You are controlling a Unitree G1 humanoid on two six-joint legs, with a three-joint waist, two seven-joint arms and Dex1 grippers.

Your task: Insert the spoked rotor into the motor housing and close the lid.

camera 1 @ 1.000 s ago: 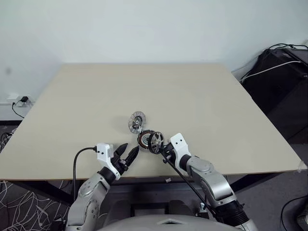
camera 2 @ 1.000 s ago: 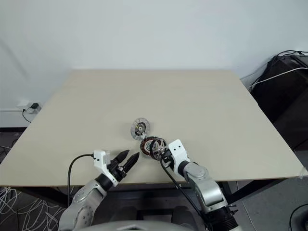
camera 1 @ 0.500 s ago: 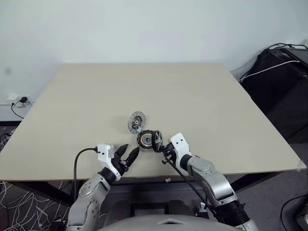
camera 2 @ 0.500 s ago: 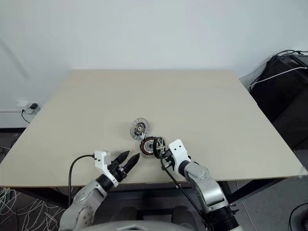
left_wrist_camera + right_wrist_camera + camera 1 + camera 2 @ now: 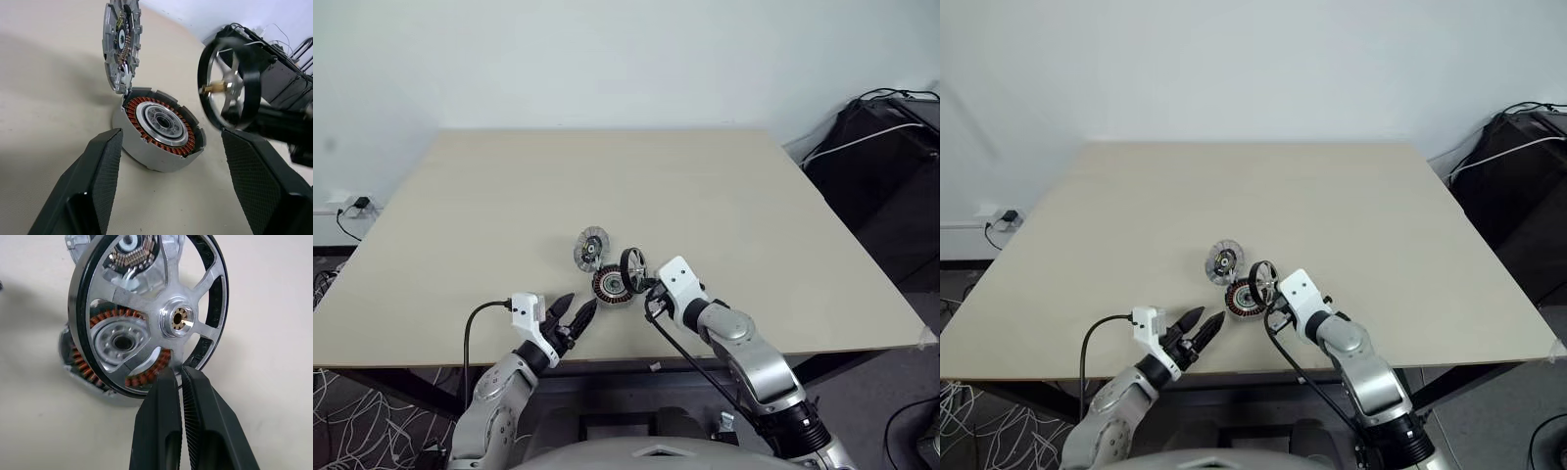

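The motor housing (image 5: 609,284) lies flat near the table's front edge, its copper windings (image 5: 146,128) ringing a silver hub. Just behind it the lid (image 5: 591,247) stands on edge, touching the housing's far rim, also seen in the left wrist view (image 5: 121,44). My right gripper (image 5: 644,285) is shut on the rim of the spoked rotor (image 5: 632,266), holding it upright and off the table at the housing's right side; the fingers (image 5: 168,396) pinch the rim's lower part, hub (image 5: 177,318) above. My left gripper (image 5: 576,315) stands open, empty, in front of the housing.
The tan table (image 5: 724,215) stretches far beyond the parts. The front edge runs just below both grippers. Black bags and cables (image 5: 891,147) sit off the table at the right. A wall socket (image 5: 352,204) is at the left.
My right gripper has closed on the rotor and lifted it from leaning against the housing, turning it more upright. The left gripper, housing and lid have not moved.
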